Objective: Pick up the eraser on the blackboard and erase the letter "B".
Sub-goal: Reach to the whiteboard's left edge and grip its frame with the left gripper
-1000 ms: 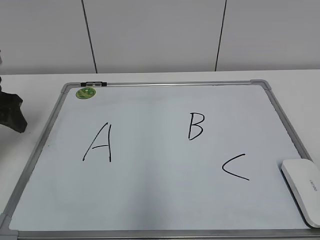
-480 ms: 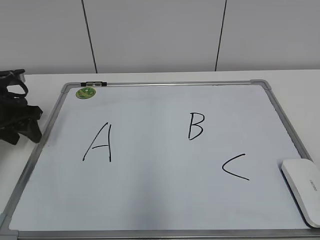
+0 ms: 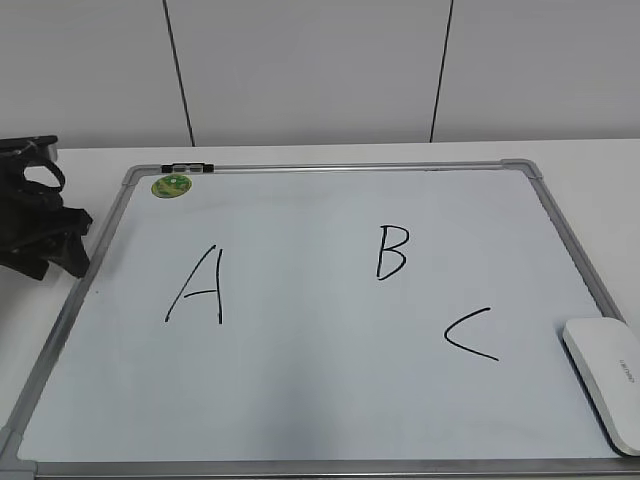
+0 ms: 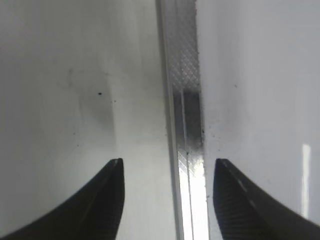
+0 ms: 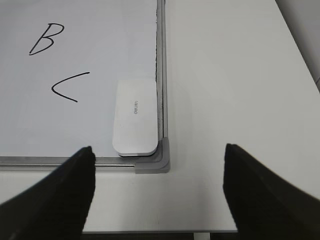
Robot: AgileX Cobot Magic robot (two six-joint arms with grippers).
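Black fingers, right gripper [image 5: 157, 192]: spread wide, nothing between them, hovering above the table edge just short of the board's near-right corner.
Eraser [image 5: 134, 117]: smooth white plastic, a rounded rectangle with small grey print, lying flat on the blackboard [image 3: 330, 400], tucked against the right frame rail at that corner and touched by neither arm.
Progress: nothing is done, by my reading; the pickup comes first, then the carry to the letter, then the wipe.
Letter "B" [image 3: 391, 252]: thin black marker strokes, whole and crisp, up and to the left of the eraser in the exterior view, with the "C" [image 3: 471, 334] between them.
Left gripper [image 4: 167, 172]: dark, curved, matt fingers apart and empty, straddling the left frame rail [image 4: 185, 100], a ribbed grey metal strip.
Board surface: glossy white, grey metal frame, rounded grey plastic corners.
Other marks: an "A" [image 3: 196, 287] toward the left and a round green sticker [image 3: 171, 185] at the top-left corner, both well apart from the job.
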